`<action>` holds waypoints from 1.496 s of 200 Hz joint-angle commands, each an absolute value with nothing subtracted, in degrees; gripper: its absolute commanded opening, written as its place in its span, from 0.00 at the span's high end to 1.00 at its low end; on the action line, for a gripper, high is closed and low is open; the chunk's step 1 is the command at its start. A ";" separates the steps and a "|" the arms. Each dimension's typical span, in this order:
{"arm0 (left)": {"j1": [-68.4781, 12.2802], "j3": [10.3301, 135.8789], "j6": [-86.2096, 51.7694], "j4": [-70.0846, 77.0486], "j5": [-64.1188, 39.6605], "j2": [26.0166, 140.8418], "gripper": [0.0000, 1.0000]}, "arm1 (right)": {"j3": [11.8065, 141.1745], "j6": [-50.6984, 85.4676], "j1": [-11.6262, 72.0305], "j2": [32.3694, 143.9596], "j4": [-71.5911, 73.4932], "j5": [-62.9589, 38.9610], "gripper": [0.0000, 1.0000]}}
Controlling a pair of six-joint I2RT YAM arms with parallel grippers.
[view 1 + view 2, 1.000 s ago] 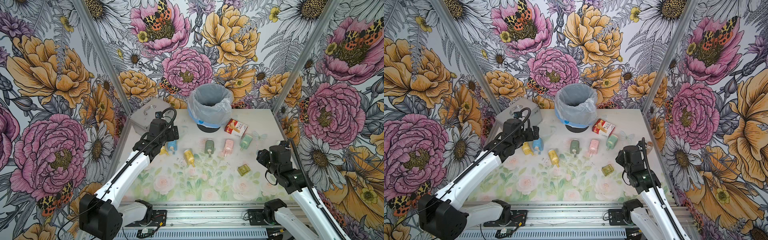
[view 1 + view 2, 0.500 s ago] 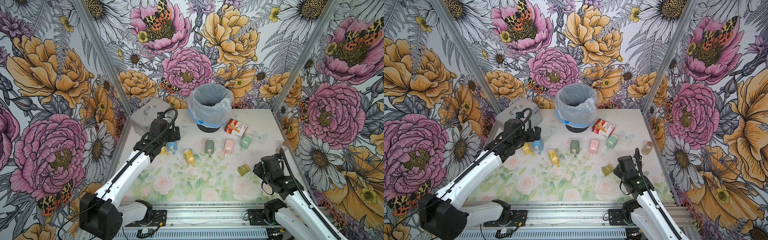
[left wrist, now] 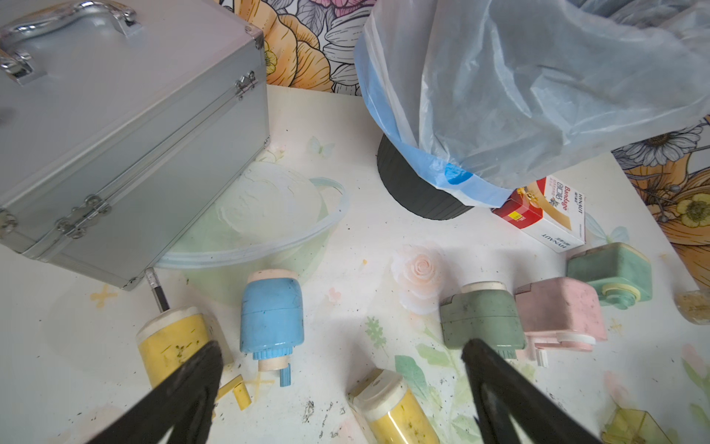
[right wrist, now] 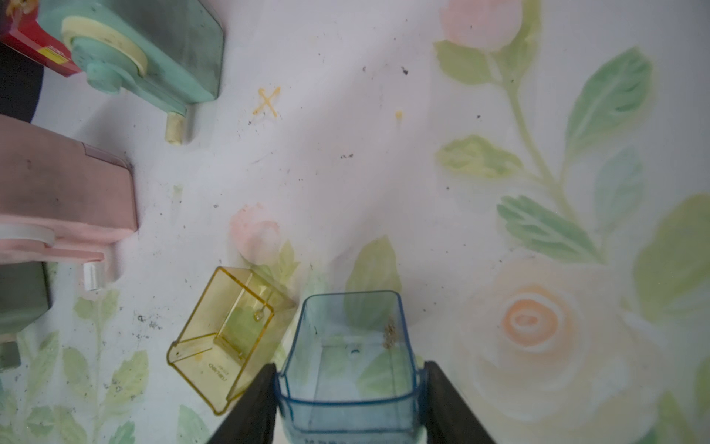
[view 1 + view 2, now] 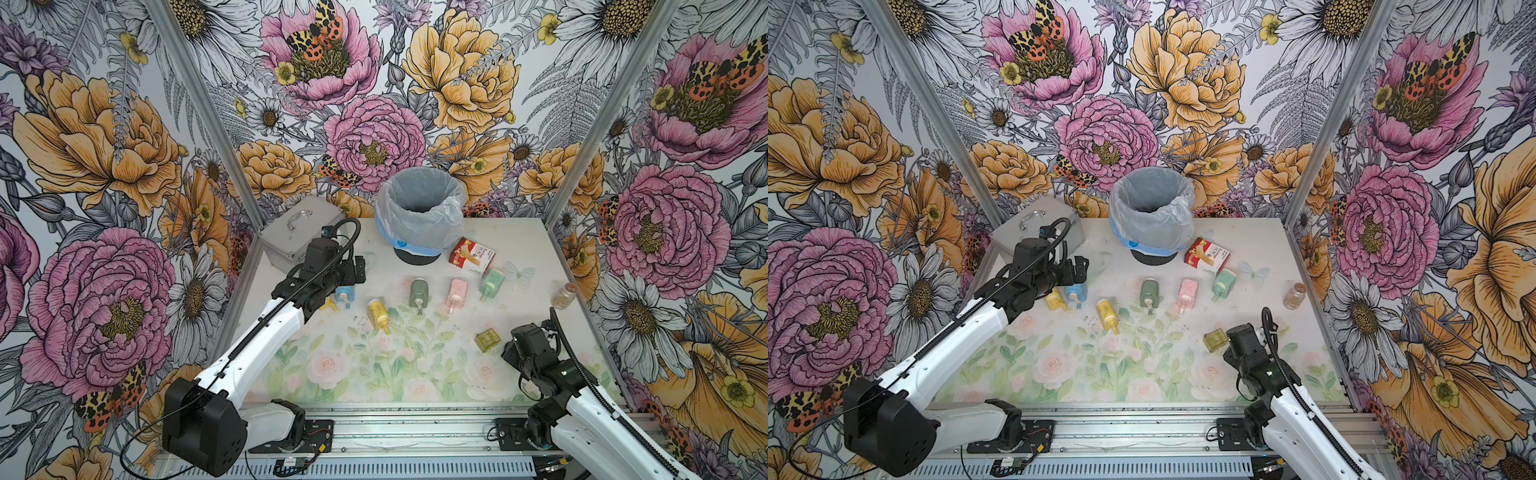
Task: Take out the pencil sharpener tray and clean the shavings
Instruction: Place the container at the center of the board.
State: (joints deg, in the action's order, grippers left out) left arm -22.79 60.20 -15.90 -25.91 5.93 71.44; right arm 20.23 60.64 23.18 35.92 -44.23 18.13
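My right gripper (image 4: 349, 369) is shut on a clear blue pencil sharpener tray (image 4: 347, 388), one finger on each long side. A small clump of brownish shavings (image 4: 390, 332) clings to the inside of its wall. It hangs low over the mat, right beside an empty yellow tray (image 4: 226, 338) that lies tilted on its side (image 5: 487, 340). My left gripper (image 3: 342, 350) stands open with nothing between its fingers, above the blue sharpener (image 3: 271, 311) and a yellow one (image 3: 173, 342). Dark shavings (image 3: 309, 409) are scattered on the mat there.
A lined bin (image 5: 419, 212) stands at the back centre, with a metal case (image 5: 297, 232) to its left and a bandage box (image 5: 471, 255) to its right. Yellow (image 5: 377, 316), dark green (image 5: 417, 293), pink (image 5: 456, 293) and mint (image 5: 491, 281) sharpeners lie in a row. A small jar (image 5: 563, 296) stands near the right wall.
My right arm has drawn back from beside the jar toward the front of the table, ending next to the yellow tray. The left arm has hardly moved.
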 commanded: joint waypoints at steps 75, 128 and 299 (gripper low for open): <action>-34.51 54.90 -26.08 -25.28 15.10 69.63 0.01 | 15.66 62.00 25.04 32.13 -41.17 20.83 0.84; -41.75 53.10 -32.74 -25.20 23.69 69.48 0.01 | 15.06 61.22 25.24 32.54 -39.28 19.07 0.81; -50.65 52.27 -41.04 -22.59 32.30 78.00 0.01 | 14.70 57.41 25.54 31.64 -37.84 14.58 0.51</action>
